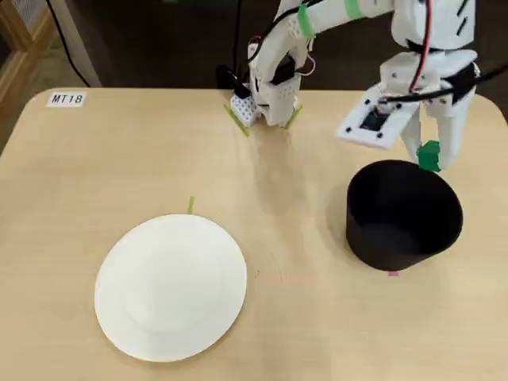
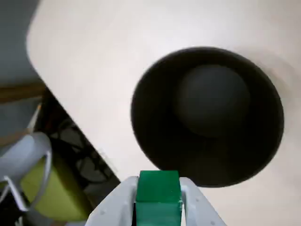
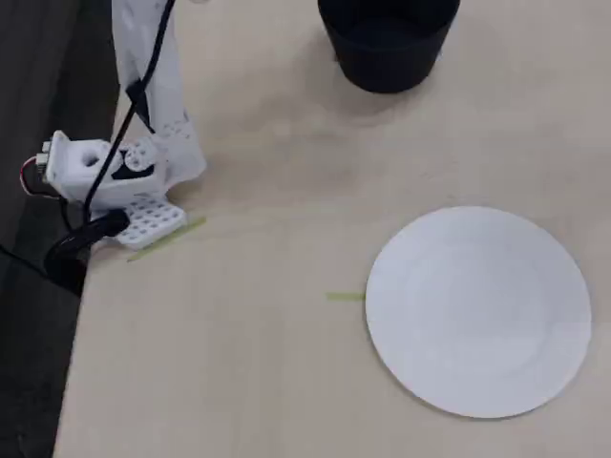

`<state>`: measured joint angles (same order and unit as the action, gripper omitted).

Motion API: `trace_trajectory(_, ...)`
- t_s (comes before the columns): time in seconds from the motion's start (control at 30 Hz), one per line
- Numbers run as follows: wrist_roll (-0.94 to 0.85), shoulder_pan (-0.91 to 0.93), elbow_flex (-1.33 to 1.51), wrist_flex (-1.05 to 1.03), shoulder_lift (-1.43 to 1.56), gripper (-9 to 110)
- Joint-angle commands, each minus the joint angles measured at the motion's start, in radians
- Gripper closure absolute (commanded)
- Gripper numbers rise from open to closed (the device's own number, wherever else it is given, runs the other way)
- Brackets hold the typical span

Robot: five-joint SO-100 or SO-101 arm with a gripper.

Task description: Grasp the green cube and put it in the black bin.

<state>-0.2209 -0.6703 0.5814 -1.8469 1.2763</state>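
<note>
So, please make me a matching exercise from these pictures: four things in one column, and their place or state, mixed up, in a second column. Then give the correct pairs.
Things:
1. green cube
2. black bin
3. white plate
4. hand

Place or state:
A. lies flat on the table with nothing on it
B. stands empty near the table's edge
C. held above the table, by the bin's rim
D. shut around a small block

Pairs: 1-C, 2-B, 3-A, 4-D

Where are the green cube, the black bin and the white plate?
green cube (image 2: 158,195), wrist view, its front face between the fingers.
black bin (image 1: 401,238), a fixed view, its outer wall.
white plate (image 3: 477,310), a fixed view, its flat middle.
</note>
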Motion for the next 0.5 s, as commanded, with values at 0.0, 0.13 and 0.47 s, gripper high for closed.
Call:
trace_trajectory(0.0, 0.002, -0.012, 0.044, 0.015, -0.002, 102)
trace_trajectory(0.13, -0.009, -0.017, 0.075, 0.017, -0.052, 102)
trace_trajectory(0.47, 0.038, -0.015, 0.075, 0.071, -0.107, 101)
